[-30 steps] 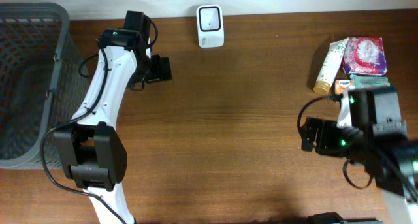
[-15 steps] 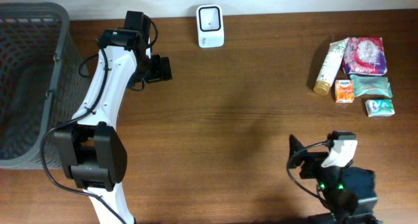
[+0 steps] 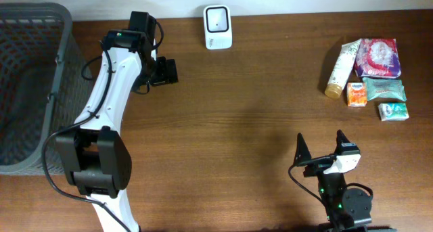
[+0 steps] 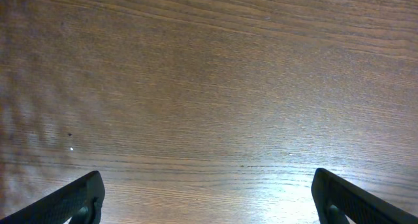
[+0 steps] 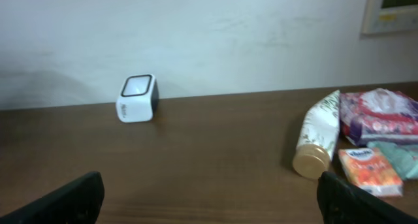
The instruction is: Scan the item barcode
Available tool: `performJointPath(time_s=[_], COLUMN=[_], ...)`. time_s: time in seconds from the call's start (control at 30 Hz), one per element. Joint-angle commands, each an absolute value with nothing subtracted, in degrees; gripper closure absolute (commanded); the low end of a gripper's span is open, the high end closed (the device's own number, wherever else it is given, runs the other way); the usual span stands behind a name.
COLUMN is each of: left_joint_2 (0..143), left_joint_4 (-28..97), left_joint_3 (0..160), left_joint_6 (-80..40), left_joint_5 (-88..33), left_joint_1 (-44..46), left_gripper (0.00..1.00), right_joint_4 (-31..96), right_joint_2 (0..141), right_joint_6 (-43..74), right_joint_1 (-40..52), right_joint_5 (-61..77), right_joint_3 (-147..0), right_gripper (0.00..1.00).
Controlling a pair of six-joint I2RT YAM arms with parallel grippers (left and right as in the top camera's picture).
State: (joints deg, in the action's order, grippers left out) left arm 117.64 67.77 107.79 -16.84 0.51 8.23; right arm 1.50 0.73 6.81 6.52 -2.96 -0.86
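Items for scanning, clustered at the far right of the brown wooden table [image 3: 237, 124]:
- cream plastic tube with tan cap [image 3: 340, 70]
- pink-and-purple soft packet [image 3: 377, 57]
- small orange carton [image 3: 356, 94]
- two teal wrapped packs [image 3: 383, 89]

The small white box-shaped barcode scanner [image 3: 218, 27] stands at the far edge, well apart from them.

I see the left gripper [image 3: 166, 71] spread wide over bare wood, holding nothing. The right gripper [image 3: 320, 143], near the front edge, is equally wide, empty and touching nothing.
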Motion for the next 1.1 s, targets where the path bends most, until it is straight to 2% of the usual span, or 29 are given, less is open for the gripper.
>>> performJointPath(time_s=[0.0, 0.13, 1.07], left_joint_2=[116.88, 116.88, 116.88], left_joint_4=[67.79, 67.79, 67.79], left_joint_3=[107.83, 107.83, 107.83], left_joint_6=[-16.4, -16.4, -16.38], left_joint_5=[0.89, 0.89, 0.89], left_joint_1=[7.97, 7.97, 8.19], left_gripper=[0.01, 0.01, 0.01], right_joint_4=[4.25, 4.21, 4.27], right_joint_2=[0.21, 0.19, 0.21], right_joint_6=[6.2, 6.22, 6.0], right_joint_1=[5.48, 1.76, 1.8], right_joint_5=[-5.63, -5.37, -4.75], right_joint_3=[-0.32, -0.32, -0.32], right_gripper=[0.01, 0.01, 0.01])
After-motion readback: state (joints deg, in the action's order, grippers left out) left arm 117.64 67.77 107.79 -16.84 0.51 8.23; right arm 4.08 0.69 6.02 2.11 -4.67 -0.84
